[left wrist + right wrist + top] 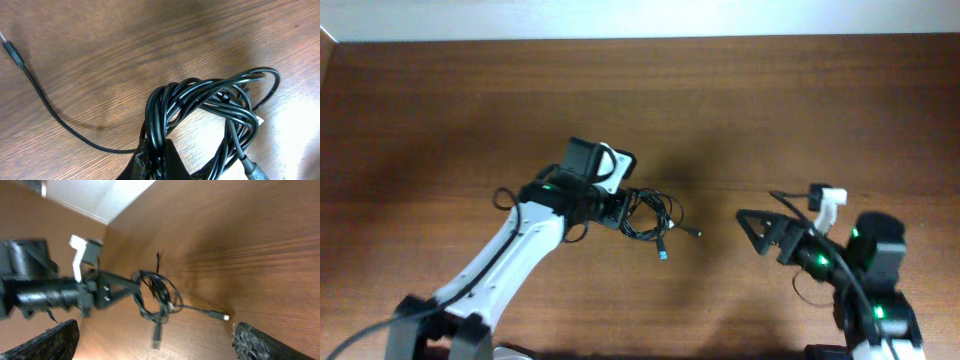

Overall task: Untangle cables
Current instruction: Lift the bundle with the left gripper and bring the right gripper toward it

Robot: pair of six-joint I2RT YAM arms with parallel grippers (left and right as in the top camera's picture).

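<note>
The cables [652, 220] are a bundle of thin black cords looped together at the table's middle. One plug end points right [694, 232], another lies toward the front [663, 256]. My left gripper [620, 212] is shut on several strands at the bundle's left side; the left wrist view shows the cords [200, 107] pinched between its fingers [156, 155], with one loose cord end [12, 52] trailing away. My right gripper [745, 222] is open and empty, right of the bundle and apart from it. The right wrist view shows the bundle [155, 297] ahead between its spread fingers [155, 342].
The wooden table [770, 110] extends on all sides of the bundle. Its back edge [640, 40] meets a pale wall. A thicker black arm cable [505, 197] loops beside my left arm.
</note>
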